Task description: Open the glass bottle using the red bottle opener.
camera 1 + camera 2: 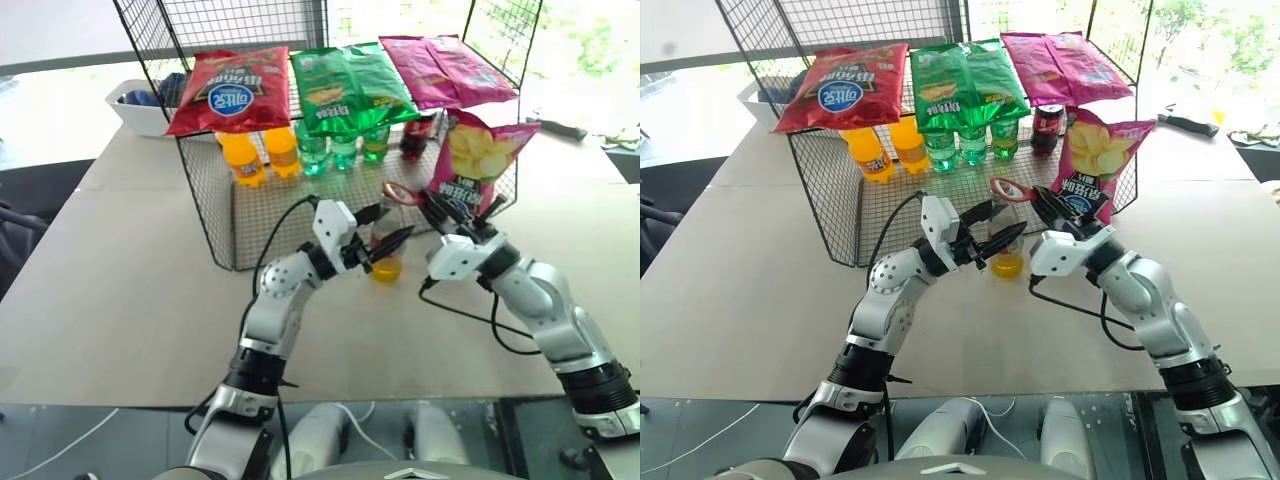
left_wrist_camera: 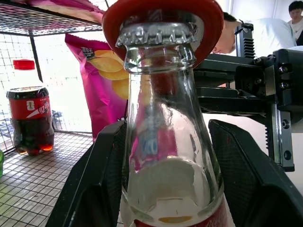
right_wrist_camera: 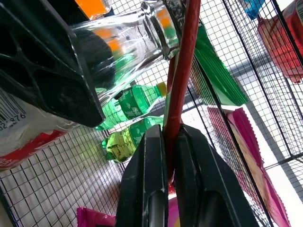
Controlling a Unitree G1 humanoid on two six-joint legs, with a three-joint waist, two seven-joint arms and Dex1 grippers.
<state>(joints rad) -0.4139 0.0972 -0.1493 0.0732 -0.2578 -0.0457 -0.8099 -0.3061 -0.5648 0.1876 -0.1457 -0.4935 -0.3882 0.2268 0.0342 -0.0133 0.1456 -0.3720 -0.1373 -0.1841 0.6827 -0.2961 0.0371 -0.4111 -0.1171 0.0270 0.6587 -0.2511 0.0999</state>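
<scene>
The left gripper (image 1: 997, 228) has its two black fingers around the glass bottle (image 1: 1007, 240) on the table (image 1: 750, 290). The right gripper (image 1: 1040, 205) pinches the red bottle opener (image 1: 1011, 189), and its ring sits on the bottle's top.

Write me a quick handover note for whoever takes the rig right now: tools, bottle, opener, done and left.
Left tool: closed around the glass bottle, holding it upright on the table in front of the wire rack.
Right tool: shut on the red bottle opener, gripping its handle.
The opener's ring head sits at the crown cap, which is still on the bottle.
Done: bottle held, opener picked up and brought to the cap.
Left: lever the cap off.
</scene>
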